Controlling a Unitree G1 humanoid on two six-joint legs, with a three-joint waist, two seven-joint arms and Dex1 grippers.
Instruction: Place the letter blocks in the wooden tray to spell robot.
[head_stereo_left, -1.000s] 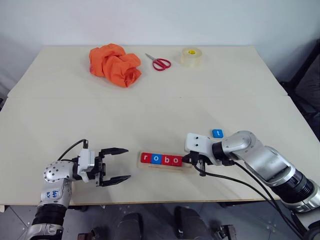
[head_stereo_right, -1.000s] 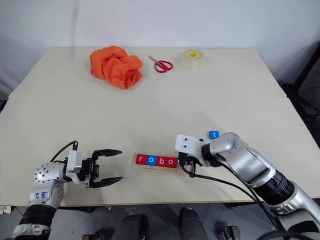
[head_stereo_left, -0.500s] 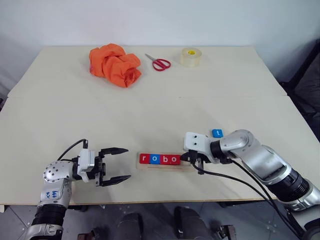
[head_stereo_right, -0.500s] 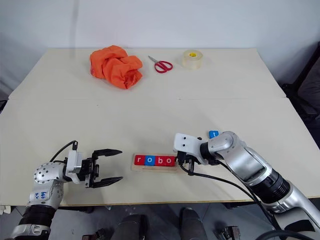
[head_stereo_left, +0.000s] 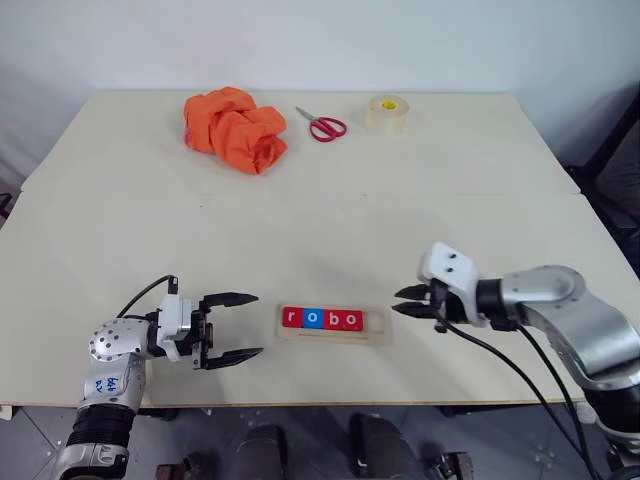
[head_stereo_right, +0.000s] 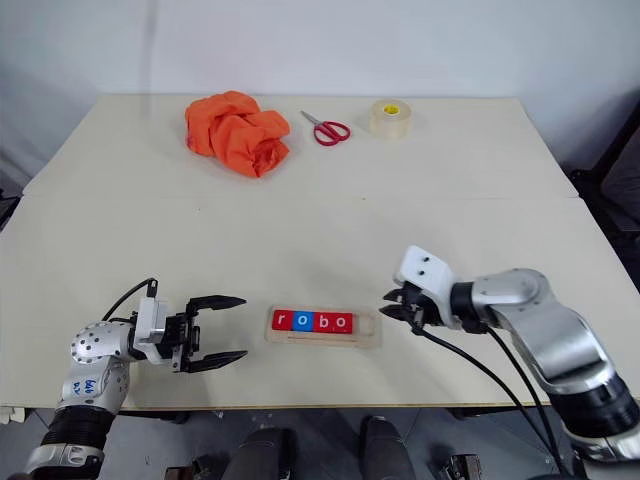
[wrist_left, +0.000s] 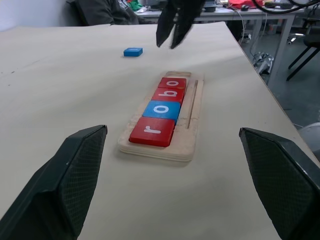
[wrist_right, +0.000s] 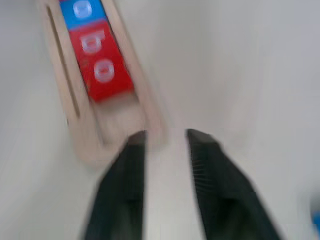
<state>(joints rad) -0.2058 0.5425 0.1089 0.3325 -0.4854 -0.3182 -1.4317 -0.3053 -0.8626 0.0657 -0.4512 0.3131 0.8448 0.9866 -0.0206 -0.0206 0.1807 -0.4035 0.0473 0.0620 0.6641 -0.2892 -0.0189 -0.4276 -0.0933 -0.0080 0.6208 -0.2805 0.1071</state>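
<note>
Pale wood tray (head_stereo_left: 332, 323) sits near the table's (head_stereo_left: 320, 220) 6 o'clock edge in the eye views with r, o, b, o blocks (head_stereo_left: 321, 319) lined up, left gripper (head_stereo_left: 236, 326) spread wide at its 9 o'clock, right gripper (head_stereo_left: 409, 301) narrowly parted and empty at 3. Left wrist view catches the blue block (wrist_left: 133, 51) lying apart, around the tray's 11 o'clock. Right wrist view: fingers (wrist_right: 125, 185) just off the tray's empty end.

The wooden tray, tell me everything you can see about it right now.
The wooden tray is a narrow, flat strip of pale wood with rounded corners and a lengthwise groove along one side. It lies flat near the front edge of the table, between the two claws, neither touching it. Four letter blocks sit in a row in it, red, blue, red, red, reading r, o, b, o. The slot at its end nearest the right claw is bare.
</note>
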